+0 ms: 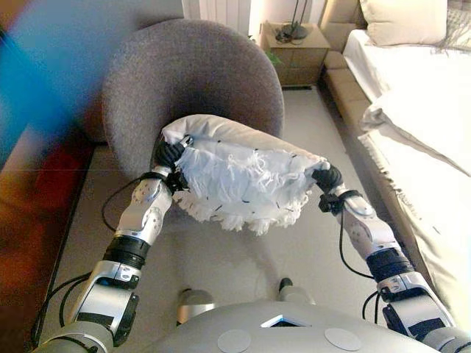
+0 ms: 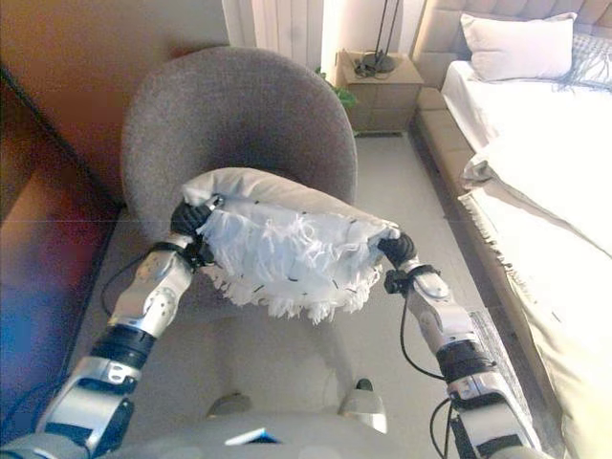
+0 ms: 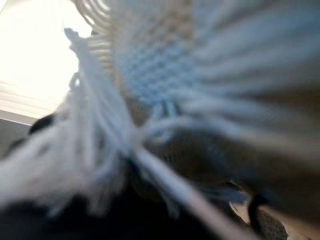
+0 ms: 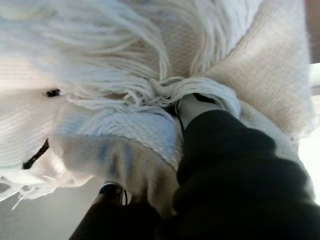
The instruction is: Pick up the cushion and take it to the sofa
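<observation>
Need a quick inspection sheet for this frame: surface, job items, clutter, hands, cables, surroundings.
Surface: pale floor; no table in view.
Job's things: white fringed cushion held up between both hands, in front of the grey round-backed chair.
Clutter: nothing seen on the floor.
Hands: left hand at the cushion's left end, right hand at its right end; fingers closed on the fabric, so both are gripping it.
Cables: nothing seen apart from the robot's own.
Surroundings: bed with white bedding and a pillow on the right, wooden nightstand beyond the chair.
</observation>
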`<state>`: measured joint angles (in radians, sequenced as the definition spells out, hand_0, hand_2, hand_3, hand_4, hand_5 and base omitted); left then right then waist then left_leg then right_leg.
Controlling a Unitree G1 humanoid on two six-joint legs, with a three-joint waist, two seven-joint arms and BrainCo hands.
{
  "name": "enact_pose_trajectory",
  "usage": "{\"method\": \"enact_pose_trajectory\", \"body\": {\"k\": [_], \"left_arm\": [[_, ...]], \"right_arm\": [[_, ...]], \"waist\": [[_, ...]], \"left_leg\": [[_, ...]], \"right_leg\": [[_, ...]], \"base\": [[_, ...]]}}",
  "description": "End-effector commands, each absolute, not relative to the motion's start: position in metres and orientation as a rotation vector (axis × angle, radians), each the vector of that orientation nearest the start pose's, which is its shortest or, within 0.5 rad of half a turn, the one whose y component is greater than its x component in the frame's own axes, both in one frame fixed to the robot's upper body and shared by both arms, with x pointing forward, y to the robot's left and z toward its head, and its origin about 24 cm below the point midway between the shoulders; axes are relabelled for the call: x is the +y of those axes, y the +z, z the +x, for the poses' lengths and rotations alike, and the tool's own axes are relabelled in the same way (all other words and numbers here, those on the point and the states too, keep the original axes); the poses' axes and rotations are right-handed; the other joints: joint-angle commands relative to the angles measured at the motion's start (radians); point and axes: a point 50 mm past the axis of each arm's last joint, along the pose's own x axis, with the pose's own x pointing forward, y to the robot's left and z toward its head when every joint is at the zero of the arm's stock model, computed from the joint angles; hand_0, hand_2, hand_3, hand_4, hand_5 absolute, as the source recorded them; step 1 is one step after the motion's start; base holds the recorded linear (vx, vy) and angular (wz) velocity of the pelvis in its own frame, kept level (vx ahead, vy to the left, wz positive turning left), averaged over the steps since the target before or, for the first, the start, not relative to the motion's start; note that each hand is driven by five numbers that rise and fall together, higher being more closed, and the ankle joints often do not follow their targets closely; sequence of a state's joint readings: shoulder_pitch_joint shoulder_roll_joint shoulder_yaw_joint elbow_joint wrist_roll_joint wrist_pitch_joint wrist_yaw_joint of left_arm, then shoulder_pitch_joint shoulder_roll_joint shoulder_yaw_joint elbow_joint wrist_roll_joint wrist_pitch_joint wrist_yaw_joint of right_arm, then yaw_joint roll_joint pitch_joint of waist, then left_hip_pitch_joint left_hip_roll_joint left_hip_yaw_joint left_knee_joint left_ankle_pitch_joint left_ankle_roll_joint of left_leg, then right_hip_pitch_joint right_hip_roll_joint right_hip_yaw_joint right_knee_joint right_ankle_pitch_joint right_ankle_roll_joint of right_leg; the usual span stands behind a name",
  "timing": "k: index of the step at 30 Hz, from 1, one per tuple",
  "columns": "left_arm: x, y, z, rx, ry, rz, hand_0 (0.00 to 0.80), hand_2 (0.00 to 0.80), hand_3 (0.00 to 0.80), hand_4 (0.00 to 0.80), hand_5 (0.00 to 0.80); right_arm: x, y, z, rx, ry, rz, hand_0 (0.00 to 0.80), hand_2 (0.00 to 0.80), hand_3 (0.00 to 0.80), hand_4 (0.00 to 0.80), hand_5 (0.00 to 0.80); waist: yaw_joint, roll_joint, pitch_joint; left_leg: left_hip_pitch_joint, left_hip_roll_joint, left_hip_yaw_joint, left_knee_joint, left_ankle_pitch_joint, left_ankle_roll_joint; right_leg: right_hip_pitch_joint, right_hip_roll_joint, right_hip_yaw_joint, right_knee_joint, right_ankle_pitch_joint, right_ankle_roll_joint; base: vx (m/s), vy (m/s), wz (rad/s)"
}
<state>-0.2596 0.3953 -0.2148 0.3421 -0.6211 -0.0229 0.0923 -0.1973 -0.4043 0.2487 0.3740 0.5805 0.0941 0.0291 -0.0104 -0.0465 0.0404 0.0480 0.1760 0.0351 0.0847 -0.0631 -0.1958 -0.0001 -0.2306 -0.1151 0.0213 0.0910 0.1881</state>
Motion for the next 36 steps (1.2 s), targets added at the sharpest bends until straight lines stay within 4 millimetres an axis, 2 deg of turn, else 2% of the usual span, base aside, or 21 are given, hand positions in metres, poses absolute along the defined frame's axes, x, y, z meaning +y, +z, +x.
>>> {"method": "enact_pose_trajectory", "body": {"k": [1, 6, 10, 13, 15, 17, 19, 22, 24, 27, 31, 32, 34, 36], "left_arm": [[0.177, 0.081, 0.326, -0.069, -0.042, -0.163, 0.800, 0.800, 0.800, 0.800, 0.800], [0.180, 0.089, 0.322, -0.107, -0.006, -0.212, 0.800, 0.800, 0.800, 0.800, 0.800], [0.175, 0.087, 0.324, -0.093, -0.021, -0.199, 0.800, 0.800, 0.800, 0.800, 0.800], [0.178, 0.081, 0.324, -0.065, -0.021, -0.191, 0.800, 0.800, 0.800, 0.800, 0.800], [0.181, 0.077, 0.325, -0.052, -0.020, -0.195, 0.800, 0.800, 0.800, 0.800, 0.800], [0.180, 0.076, 0.326, -0.039, -0.025, -0.195, 0.800, 0.800, 0.800, 0.800, 0.800], [0.174, 0.075, 0.327, -0.027, -0.035, -0.189, 0.800, 0.800, 0.800, 0.800, 0.800], [0.171, 0.072, 0.326, -0.020, -0.050, -0.185, 0.800, 0.800, 0.800, 0.800, 0.800], [0.171, 0.069, 0.325, -0.015, -0.049, -0.187, 0.800, 0.800, 0.800, 0.800, 0.800], [0.173, 0.065, 0.323, -0.004, -0.041, -0.191, 0.800, 0.800, 0.800, 0.800, 0.800], [0.175, 0.060, 0.319, 0.002, -0.044, -0.186, 0.800, 0.800, 0.800, 0.800, 0.800], [0.175, 0.060, 0.319, 0.003, -0.042, -0.186, 0.800, 0.800, 0.800, 0.800, 0.800], [0.174, 0.061, 0.318, 0.005, -0.018, -0.200, 0.800, 0.800, 0.800, 0.800, 0.800], [0.178, 0.060, 0.316, 0.013, 0.012, -0.218, 0.800, 0.800, 0.800, 0.800, 0.800]], "right_arm": [[-0.181, 0.053, 0.317, 0.104, 0.134, 0.165, 0.800, 0.800, 0.800, 0.800, 0.800], [-0.182, 0.059, 0.313, 0.069, 0.133, 0.181, 0.800, 0.800, 0.800, 0.800, 0.800], [-0.179, 0.059, 0.315, 0.057, 0.117, 0.182, 0.800, 0.800, 0.800, 0.800, 0.800], [-0.183, 0.059, 0.314, 0.070, 0.102, 0.181, 0.800, 0.800, 0.800, 0.800, 0.800], [-0.188, 0.056, 0.313, 0.087, 0.095, 0.185, 0.800, 0.800, 0.800, 0.800, 0.800], [-0.195, 0.051, 0.311, 0.103, 0.085, 0.179, 0.800, 0.800, 0.800, 0.800, 0.800], [-0.202, 0.046, 0.308, 0.116, 0.073, 0.168, 0.800, 0.800, 0.800, 0.800, 0.800], [-0.214, 0.046, 0.306, 0.124, 0.063, 0.155, 0.800, 0.800, 0.800, 0.800, 0.800], [-0.220, 0.047, 0.306, 0.130, 0.066, 0.149, 0.800, 0.800, 0.800, 0.800, 0.800], [-0.223, 0.048, 0.306, 0.132, 0.080, 0.136, 0.800, 0.800, 0.800, 0.800, 0.800], [-0.221, 0.049, 0.307, 0.132, 0.098, 0.123, 0.800, 0.800, 0.800, 0.800, 0.800], [-0.222, 0.051, 0.308, 0.131, 0.106, 0.117, 0.800, 0.800, 0.800, 0.800, 0.800], [-0.221, 0.056, 0.313, 0.124, 0.135, 0.100, 0.800, 0.800, 0.800, 0.800, 0.800], [-0.216, 0.061, 0.316, 0.121, 0.166, 0.089, 0.800, 0.800, 0.800, 0.800, 0.800]], "waist": [[0.002, 0.033, -0.020], [0.026, 0.028, -0.032], [0.032, 0.047, -0.012], [0.027, 0.054, 0.003], [0.016, 0.046, 0.006], [0.003, 0.028, 0.011], [-0.020, 0.002, 0.019], [-0.048, -0.001, 0.032], [-0.058, 0.003, 0.037], [-0.061, -0.001, 0.044], [-0.064, -0.029, 0.025], [-0.060, -0.037, 0.016], [-0.052, -0.050, -0.007], [-0.052, -0.048, -0.021]], "left_leg": [[0.003, -0.144, 0.080, -0.046, 0.025, 0.169], [-0.020, -0.189, 0.072, -0.061, 0.019, 0.199], [-0.043, -0.200, 0.048, -0.021, -0.006, 0.240], [-0.031, -0.204, 0.026, 0.000, -0.014, 0.245], [-0.014, -0.212, 0.020, 0.007, -0.023, 0.243], [0.006, -0.221, 0.010, 0.024, -0.046, 0.236], [0.031, -0.229, -0.005, 0.045, -0.089, 0.223], [0.067, -0.217, -0.037, 0.066, -0.139, 0.214], [0.089, -0.203, -0.050, 0.068, -0.153, 0.214], [0.114, -0.194, -0.061, 0.075, -0.169, 0.219], [0.136, -0.200, -0.082, 0.109, -0.220, 0.227], [0.143, -0.200, -0.090, 0.114, -0.233, 0.225], [0.161, -0.184, -0.099, 0.131, -0.250, 0.207], [0.194, -0.143, -0.092, 0.139, -0.242, 0.184]], "right_leg": [[0.024, 0.033, -0.036, 0.127, -0.071, -0.014], [0.005, -0.005, -0.029, 0.181, -0.022, -0.008], [-0.116, -0.009, 0.005, 0.490, 0.023, -0.040], [-0.176, -0.005, 0.041, 0.592, 0.065, -0.046], [-0.188, -0.005, 0.066, 0.540, 0.110, -0.035], [-0.182, -0.021, 0.090, 0.403, 0.145, -0.020], [-0.201, -0.040, 0.129, 0.216, 0.180, 0.009], [-0.229, -0.039, 0.165, 0.027, 0.178, 0.031], [-0.244, -0.030, 0.169, -0.037, 0.174, 0.035], [-0.264, -0.019, 0.170, -0.041, 0.187, 0.037], [-0.260, 0.005, 0.218, 0.023, 0.214, 0.032], [-0.241, 0.006, 0.217, 0.033, 0.206, 0.031], [-0.197, 0.003, 0.208, 0.031, 0.180, 0.031], [-0.202, 0.012, 0.188, 0.083, 0.145, 0.029]], "base": [[0.116, 0.132, -0.12], [0.056, 0.143, -0.04], [-0.016, 0.170, 0.05], [0.081, 0.110, 0.12], [0.185, -0.046, 0.28], [0.236, -0.146, 0.13], [0.296, -0.197, 0.09], [0.300, -0.126, 0.14], [0.297, -0.096, 0.27], [0.309, -0.139, 0.80], [0.360, -0.186, 0.76], [0.388, -0.200, 0.41], [0.407, -0.229, 0.15], [0.360, -0.193, -0.01]]}}
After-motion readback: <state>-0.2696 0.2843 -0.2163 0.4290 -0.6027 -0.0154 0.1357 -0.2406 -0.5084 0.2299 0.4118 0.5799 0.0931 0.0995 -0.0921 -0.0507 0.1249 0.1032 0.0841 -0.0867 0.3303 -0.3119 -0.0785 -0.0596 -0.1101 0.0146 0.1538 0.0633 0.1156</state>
